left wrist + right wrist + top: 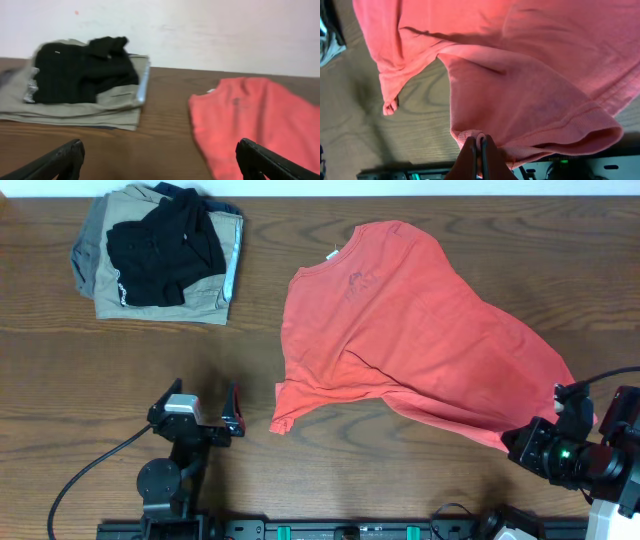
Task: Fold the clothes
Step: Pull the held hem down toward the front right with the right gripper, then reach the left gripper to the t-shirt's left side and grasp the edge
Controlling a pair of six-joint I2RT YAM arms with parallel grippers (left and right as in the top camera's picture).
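The right pincer [480,152] is clamped fully shut on a small fold of fabric at the edge of the red-orange T-shirt [520,60], its two dark fingers pressed together with the cloth bunched between their tips. In the overhead view this pincer [570,405] sits at the shirt's near right corner, by the counter's right end. From there the T-shirt [400,330] spreads unfolded and rumpled in a slant across the right half of the wooden counter [400,480], its neck opening toward the far edge with a small white label [335,252] at the collar, and one sleeve [285,415] trailing toward the near middle. The left pincer [203,408] stands wide open and holds nothing, hovering over bare wood just beside that sleeve but apart from it; its wrist view shows both fingertips [60,160] spread far to either side. Well beyond it, at the far left corner, a black garment [165,245] lies on top of folded khaki and grey garments [150,300].
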